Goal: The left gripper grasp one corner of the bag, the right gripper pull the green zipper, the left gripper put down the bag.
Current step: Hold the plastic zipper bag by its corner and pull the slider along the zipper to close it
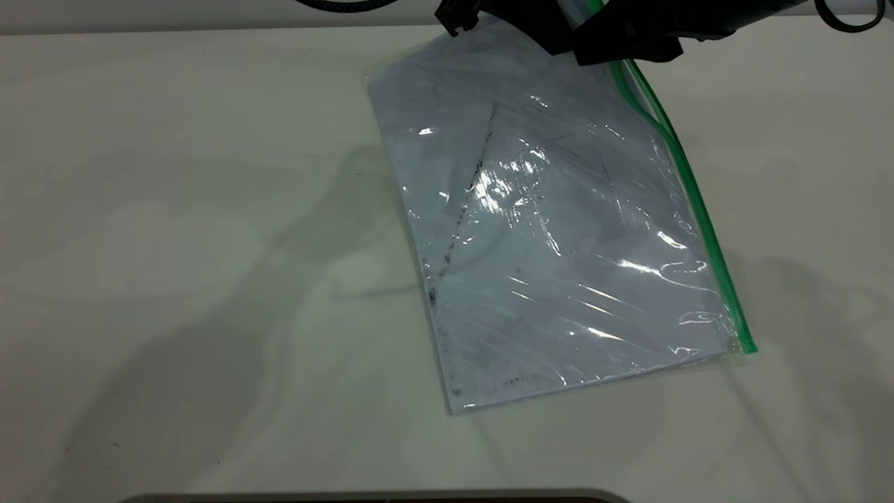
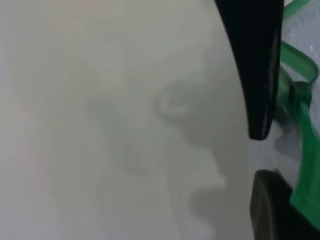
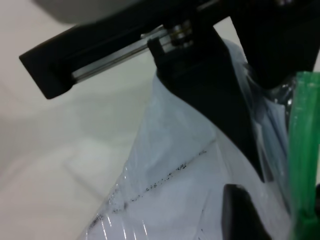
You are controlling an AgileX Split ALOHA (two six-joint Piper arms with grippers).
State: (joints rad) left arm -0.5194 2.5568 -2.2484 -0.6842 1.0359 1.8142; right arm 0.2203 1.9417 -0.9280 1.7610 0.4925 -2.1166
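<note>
The bag (image 1: 559, 230), a clear pouch with white paper and a dark diagonal streak, slopes up from the table to both grippers at the far edge. The green zipper (image 1: 691, 202) runs along its right edge. My left gripper (image 1: 531, 31) is shut on the bag's far corner and holds it up. In the left wrist view my left gripper (image 2: 262, 155) has the green zipper (image 2: 300, 125) just beside it. My right gripper (image 1: 628, 42) sits at the zipper's far end. In the right wrist view my right gripper (image 3: 280, 215) is open astride the green zipper (image 3: 305, 150), with the left gripper (image 3: 200, 75) just beyond it.
The white table (image 1: 174, 244) spreads to the left and in front of the bag. A dark edge (image 1: 377, 497) runs along the near side of the table. The bag's near corners rest on the table.
</note>
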